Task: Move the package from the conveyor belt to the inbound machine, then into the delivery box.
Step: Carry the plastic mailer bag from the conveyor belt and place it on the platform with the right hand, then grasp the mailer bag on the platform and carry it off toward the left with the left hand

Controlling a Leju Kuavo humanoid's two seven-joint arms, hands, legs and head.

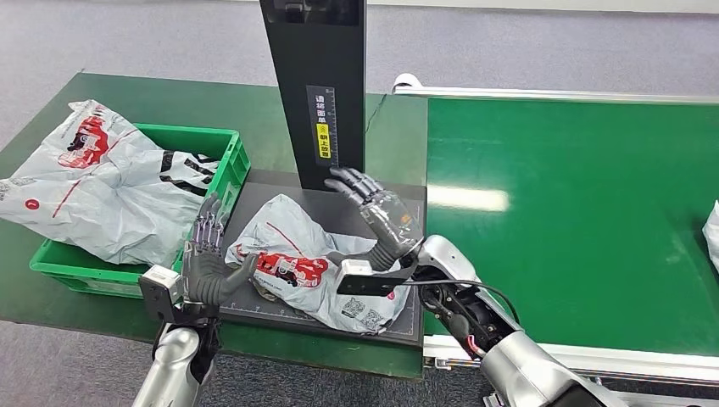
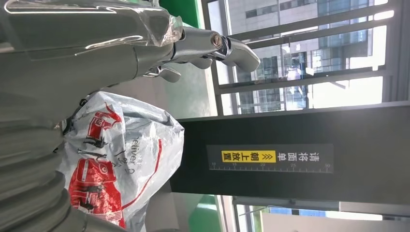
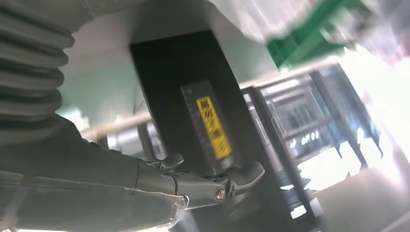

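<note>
A grey plastic package (image 1: 297,267) with red print lies crumpled on the black platform (image 1: 398,203) of the inbound machine. My left hand (image 1: 206,254) stands at the platform's left edge, fingers upright and apart, its thumb by the package's edge and nothing in its grip. In the left wrist view the package (image 2: 121,159) lies just past the left hand (image 2: 145,48). My right hand (image 1: 373,212) is raised over the platform's far right part with fingers spread, holding nothing, close to the machine's black post (image 1: 318,85). The right wrist view shows the right hand (image 3: 145,193) before that post (image 3: 193,106).
A green crate (image 1: 227,161) to the left of the platform holds a large grey package (image 1: 102,178). The green conveyor belt (image 1: 576,212) runs on the right, with another package's edge (image 1: 712,233) at the far right. The post (image 2: 290,154) carries a yellow label.
</note>
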